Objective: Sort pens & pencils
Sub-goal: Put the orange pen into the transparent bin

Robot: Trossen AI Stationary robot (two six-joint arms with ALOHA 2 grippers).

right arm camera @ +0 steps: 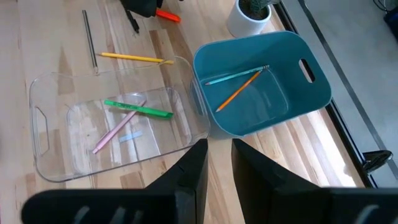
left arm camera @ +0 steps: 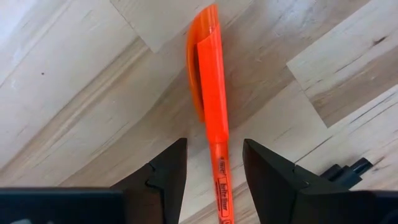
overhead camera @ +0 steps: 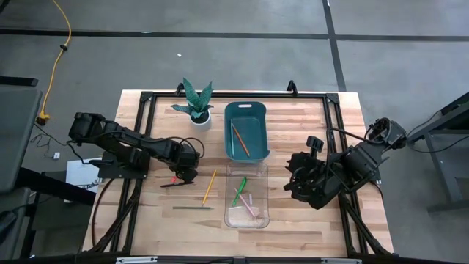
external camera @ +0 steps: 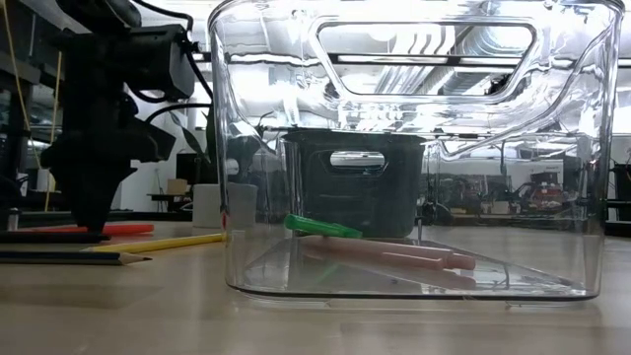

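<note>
My left gripper is open and points down at the table left of the clear bin. Its fingers stand on either side of a red-orange pen that lies flat on the wood, with a gap on each side. In the high view this gripper is over the red pen, and a black pen lies just beside it. A yellow pencil and a grey-brown pencil lie on the table. A green pen and a pink pen lie in the clear bin. My right gripper waits, narrowly open, right of the bins.
A teal bin at the far middle holds an orange pencil and another thin stick. A potted plant stands left of it. Black frame rails run along the table's left, right and far sides. Bare wood lies near the front edge.
</note>
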